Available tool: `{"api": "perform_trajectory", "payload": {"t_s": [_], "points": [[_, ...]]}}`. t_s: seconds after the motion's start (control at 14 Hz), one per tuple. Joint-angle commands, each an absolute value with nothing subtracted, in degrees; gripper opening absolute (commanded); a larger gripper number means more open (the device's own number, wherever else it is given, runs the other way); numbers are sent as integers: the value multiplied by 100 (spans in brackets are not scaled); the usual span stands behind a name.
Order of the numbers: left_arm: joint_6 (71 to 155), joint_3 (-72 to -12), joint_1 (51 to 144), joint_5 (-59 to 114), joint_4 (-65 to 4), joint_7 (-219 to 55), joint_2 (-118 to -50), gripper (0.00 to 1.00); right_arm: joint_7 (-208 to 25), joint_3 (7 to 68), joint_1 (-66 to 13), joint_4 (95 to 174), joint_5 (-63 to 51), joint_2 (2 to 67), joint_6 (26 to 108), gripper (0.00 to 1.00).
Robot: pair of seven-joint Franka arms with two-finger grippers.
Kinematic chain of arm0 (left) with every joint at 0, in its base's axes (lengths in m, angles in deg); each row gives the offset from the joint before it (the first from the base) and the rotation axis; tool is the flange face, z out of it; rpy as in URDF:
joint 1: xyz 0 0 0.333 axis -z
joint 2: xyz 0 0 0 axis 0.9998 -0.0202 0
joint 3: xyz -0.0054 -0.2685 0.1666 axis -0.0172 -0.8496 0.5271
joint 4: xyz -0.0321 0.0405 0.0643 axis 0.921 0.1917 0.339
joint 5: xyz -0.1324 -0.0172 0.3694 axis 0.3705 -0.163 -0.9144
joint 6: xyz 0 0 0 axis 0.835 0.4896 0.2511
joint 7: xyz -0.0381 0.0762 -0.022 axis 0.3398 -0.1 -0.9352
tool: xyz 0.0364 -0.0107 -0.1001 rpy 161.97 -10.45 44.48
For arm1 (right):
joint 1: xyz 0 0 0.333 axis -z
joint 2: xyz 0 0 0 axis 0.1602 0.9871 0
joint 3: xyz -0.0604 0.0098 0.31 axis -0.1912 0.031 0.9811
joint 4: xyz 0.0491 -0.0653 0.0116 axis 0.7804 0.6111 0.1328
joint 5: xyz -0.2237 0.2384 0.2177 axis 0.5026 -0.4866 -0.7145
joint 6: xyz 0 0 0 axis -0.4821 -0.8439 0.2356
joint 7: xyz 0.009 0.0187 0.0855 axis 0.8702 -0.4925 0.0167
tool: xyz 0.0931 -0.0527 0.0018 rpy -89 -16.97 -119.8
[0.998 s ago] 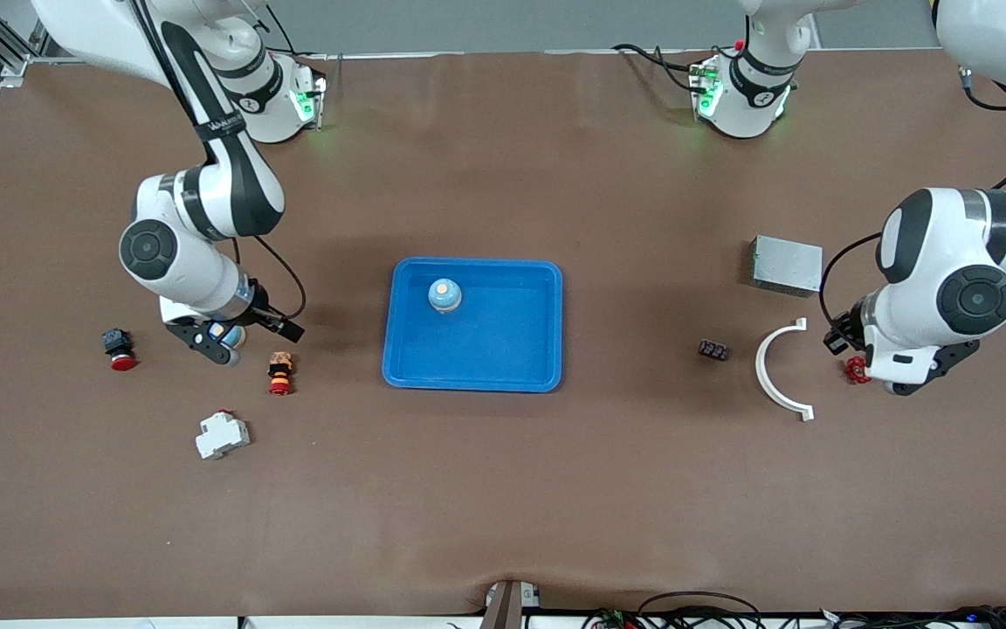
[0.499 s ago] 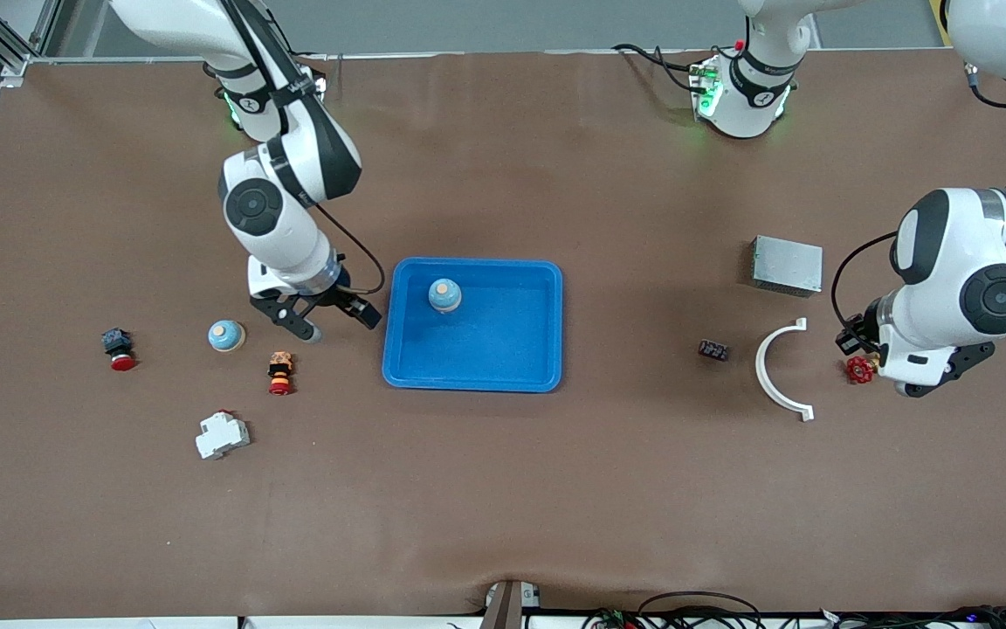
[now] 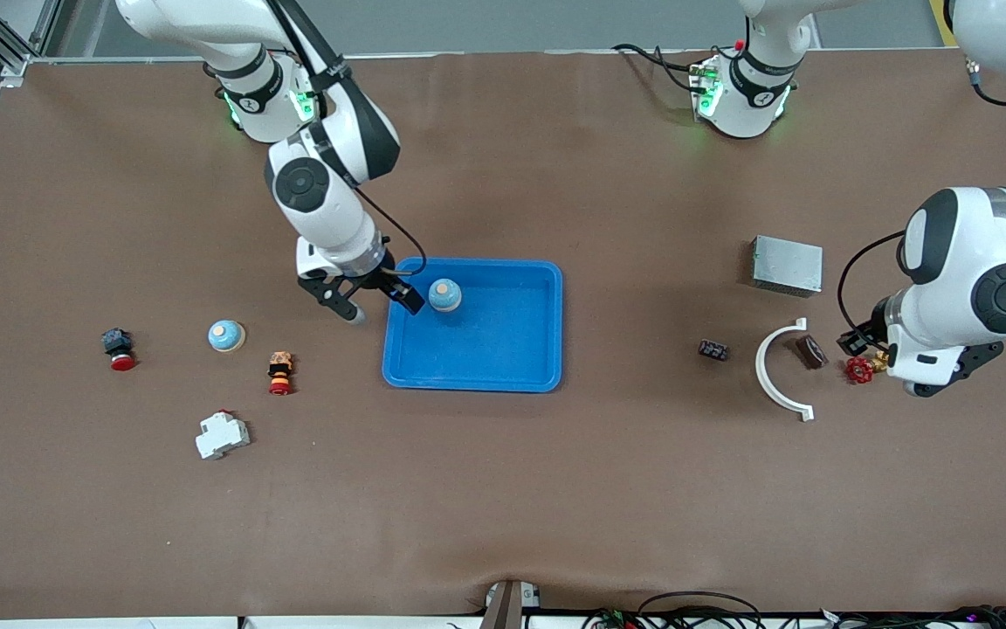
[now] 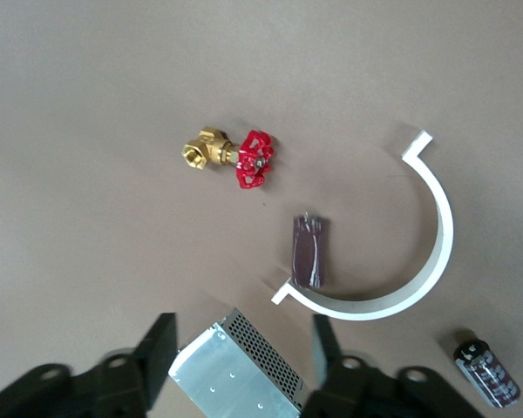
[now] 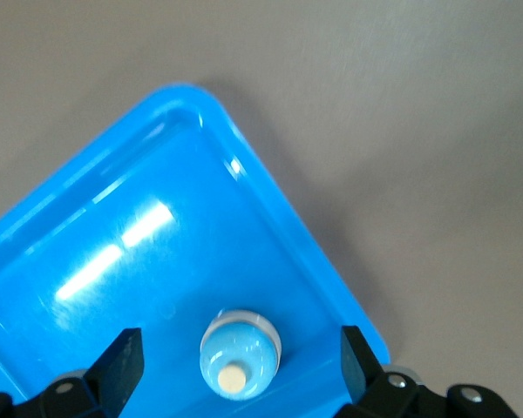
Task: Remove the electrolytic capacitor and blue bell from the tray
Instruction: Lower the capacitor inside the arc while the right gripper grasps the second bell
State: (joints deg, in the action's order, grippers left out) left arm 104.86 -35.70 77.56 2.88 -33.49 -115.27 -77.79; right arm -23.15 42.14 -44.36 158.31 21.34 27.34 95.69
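Front view: the tray (image 3: pixel 477 371) sits mid-table with one blue bell (image 3: pixel 444 295) upright in its ten o'clock corner, close to the rim. The right tool (image 3: pixel 344 306) hangs with its fingers apart and empty, over the tray's ten o'clock corner. My worry is that a low crossing would clip the rim and shove or tip the tray. Well out at the tray's three o'clock, toward the left arm's end, the brown capacitor (image 3: pixel 811 351) lies on the table inside the white arc (image 3: pixel 774 384), already out of the tray. The left tool (image 3: pixel 935 377) hangs over the table by the red valve (image 3: pixel 858 369).

Left wrist view: the left tool (image 4: pixel 241 329) has its fingers apart, holding nothing. The brown capacitor (image 4: pixel 309 252) lies on its side, touching the white arc (image 4: pixel 436 252). Being a cylinder, it could roll if nudged. The red valve (image 4: pixel 248 159) lies near it.

Right wrist view: the blue bell (image 5: pixel 240 357) shows between the spread fingers of the right tool (image 5: pixel 240 344), close beside the tray's (image 5: pixel 270 200) wall. I judge that one finger may jam between bell and wall. The smooth domed top could also squirt out of a high pinch.
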Motion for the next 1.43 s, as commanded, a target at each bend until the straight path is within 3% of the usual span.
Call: {"api": "perform_trajectory", "payload": {"t_s": [0.0,0.78,1.35], "points": [[10453,-3643,7689,413,-3357,-11423,-7630,99,-2057,4168,-4709,15777,2025,2962,9662,100],[10506,-3643,7689,413,-3357,-11423,-7840,92,-1169,4133,-5316,15127,2104,3868,9636,100],[10515,-3643,7785,422,-3155,-11476,-7849,97,-1160,4098,-5308,14942,2306,4202,9645,100]]}}
